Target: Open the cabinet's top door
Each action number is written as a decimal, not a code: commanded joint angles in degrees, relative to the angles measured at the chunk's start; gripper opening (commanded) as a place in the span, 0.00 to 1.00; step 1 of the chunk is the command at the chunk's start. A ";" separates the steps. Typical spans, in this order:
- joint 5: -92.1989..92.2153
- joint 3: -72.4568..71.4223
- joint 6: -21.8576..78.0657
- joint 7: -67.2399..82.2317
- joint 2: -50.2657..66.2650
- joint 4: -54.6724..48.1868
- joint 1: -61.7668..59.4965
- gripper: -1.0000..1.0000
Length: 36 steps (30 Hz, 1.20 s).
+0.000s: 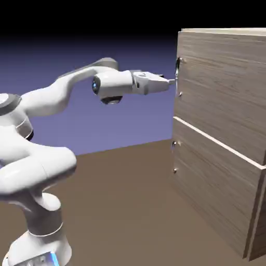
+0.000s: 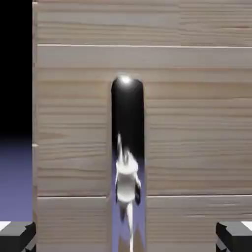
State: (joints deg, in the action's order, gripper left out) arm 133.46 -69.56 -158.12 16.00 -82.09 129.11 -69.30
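Straight ahead of the white arm's two-finger gripper [image 1: 171, 81] stands the tall boxy cabinet of grey-brown wood grain with pale edges [image 1: 228, 135], and the relation that matters is at its near upper corner. The small polished metal bar handle [image 1: 177, 70] of the top door, the upper large wood-grain panel [image 1: 223, 88], runs vertically, and the gripper points horizontally at it with its tips just at the bar.

In the hand view the shiny handle [image 2: 127, 162] fills the middle as an upright mirror-like strip running down between the two grey fingertips [image 2: 17, 235], which sit wide apart at the bottom corners. So the jaws stand spread, holding nothing, and the bar lies centred in the gap. I cannot tell whether they already reach past the bar.

Both stacked panels look flush and closed. Nothing of the inside shows. The lower panel's small handle [image 1: 174, 156] sits well below, untouched.
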 commanded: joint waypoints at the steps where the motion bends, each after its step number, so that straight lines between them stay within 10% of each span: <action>1: 0.64 -0.48 0.31 0.05 0.11 -1.69 -2.03 0.50; 3: 1.56 -1.18 0.77 0.13 0.28 -4.15 -4.97 0.50; 4: 1.56 -1.18 0.77 0.13 0.28 -4.15 -4.97 0.00; 36: -25.43 50.11 53.57 23.01 -6.49 43.24 26.15 0.00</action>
State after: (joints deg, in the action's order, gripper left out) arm 108.04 -19.44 -104.49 39.02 -88.58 172.34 -43.15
